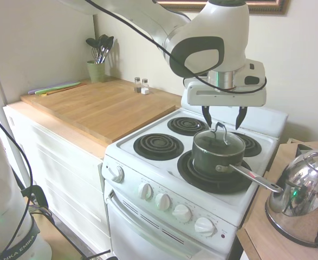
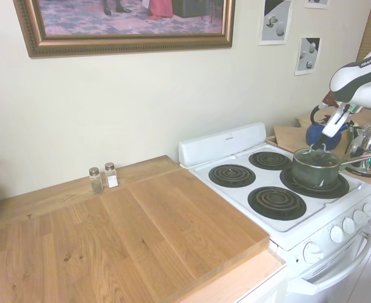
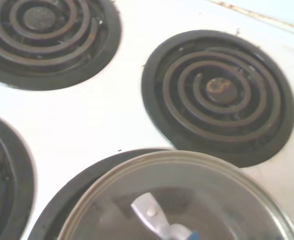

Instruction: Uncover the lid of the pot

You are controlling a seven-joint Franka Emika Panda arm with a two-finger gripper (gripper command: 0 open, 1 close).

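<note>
We see the pot (image 1: 217, 157) on the front right burner of the stove (image 1: 164, 162), with the lid (image 1: 219, 143) seated on it. The gripper (image 1: 222, 117) hangs just above the lid's loop handle (image 1: 221, 130), its 2 fingers spread apart and holding nothing.

We judge the lid to be rigid glass in a metal rim: fairly light, but brittle if dropped and slick across the dome. The arched loop is the only sensible hold; we would close across its top bar and lift straight up, so the rim does not drag the pot by its long handle (image 1: 254, 179).

The first exterior view gives us the open fingers straddling the loop and the kettle (image 1: 299, 197) beside the stove. The second exterior view shows the pot (image 2: 316, 167) from another angle, with the gripper seen side-on above it. The wrist view shows the lid (image 3: 179, 197) from above, close up, and 1 end of the loop's mount (image 3: 149, 212), which neither wide view resolves.
</note>
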